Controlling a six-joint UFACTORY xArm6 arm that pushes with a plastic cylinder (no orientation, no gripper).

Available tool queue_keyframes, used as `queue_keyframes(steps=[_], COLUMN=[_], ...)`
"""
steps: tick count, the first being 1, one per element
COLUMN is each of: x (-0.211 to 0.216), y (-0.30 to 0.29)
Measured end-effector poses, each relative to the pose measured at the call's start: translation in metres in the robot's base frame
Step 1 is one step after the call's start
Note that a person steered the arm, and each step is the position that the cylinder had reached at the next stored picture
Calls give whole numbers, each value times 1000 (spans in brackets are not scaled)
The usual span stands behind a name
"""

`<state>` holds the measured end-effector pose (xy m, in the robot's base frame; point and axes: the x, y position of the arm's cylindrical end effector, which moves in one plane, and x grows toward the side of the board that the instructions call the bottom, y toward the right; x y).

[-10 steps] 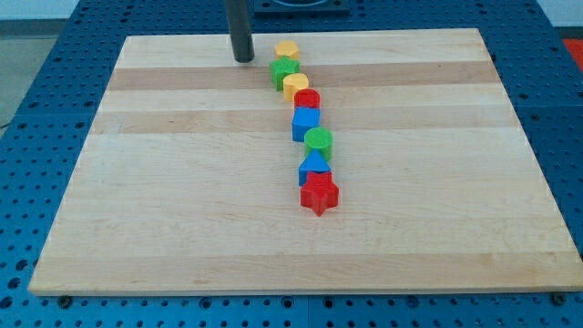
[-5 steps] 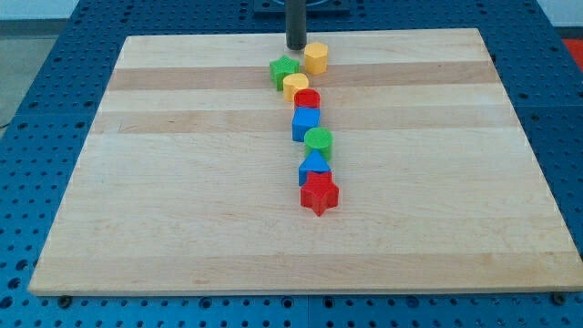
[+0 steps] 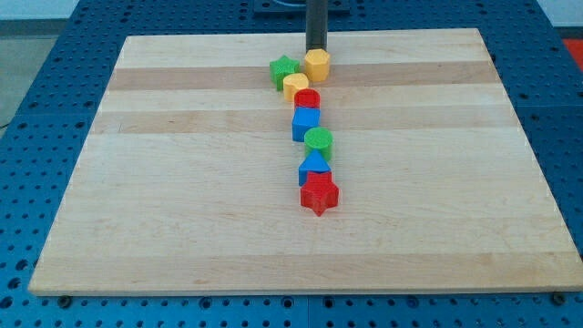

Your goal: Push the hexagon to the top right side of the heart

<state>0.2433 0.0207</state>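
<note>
Eight unlabelled blocks (image 3: pixel 308 137) below my tip (image 3: pixel 316 49)

A pale wooden board (image 3: pixel 182 210) with lengthwise grain bands lies evenly lit on a blue perforated table surface (image 3: pixel 36 109) that frames it on every side.

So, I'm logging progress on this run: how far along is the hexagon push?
Mostly done, it seems: the yellow hexagon already sits up and to the view's right of the yellow heart, apparently touching it. In hand: my tip is right behind the hexagon on its top side. Left: at most a small nudge. The green star lies on the heart's upper left.
</note>
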Motion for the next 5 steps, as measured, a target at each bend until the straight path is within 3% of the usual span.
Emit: queue_keyframes(steps=[3, 4, 5], x=[20, -17, -47], y=[4, 7, -46])
